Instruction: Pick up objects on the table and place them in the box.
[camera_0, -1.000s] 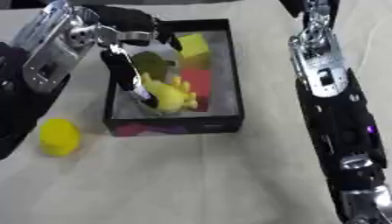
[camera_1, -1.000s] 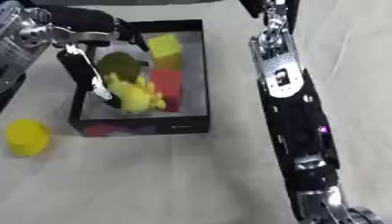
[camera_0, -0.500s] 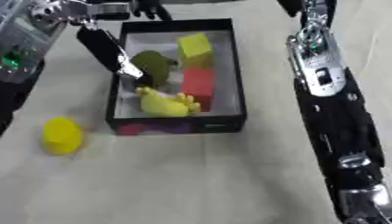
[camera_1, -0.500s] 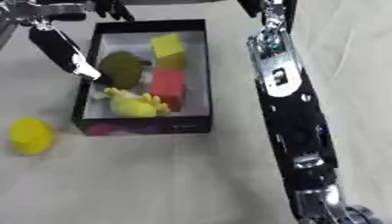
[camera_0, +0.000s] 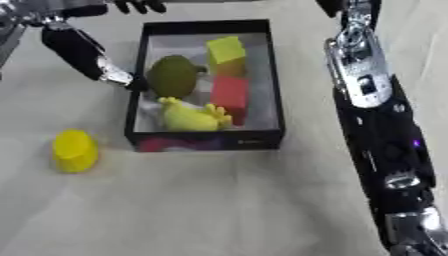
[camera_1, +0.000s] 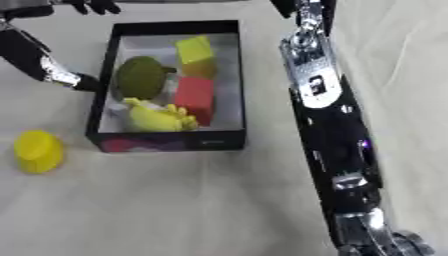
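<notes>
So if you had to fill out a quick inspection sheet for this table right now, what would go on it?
Surface: pale cloth-covered table, slightly wrinkled.
Job's things: black box holds a yellow block, a red block, a dark green round fruit and a yellow toy. A yellow cylinder lies on the table, left of the box.
Clutter: nothing seen.
Hands: left hand is outside the box's left wall, holding nothing; its fingers are unclear. Right hand is held above the table at the upper right; fingers unclear.
Cables: nothing seen.
Surroundings: nothing seen beyond the table.
</notes>
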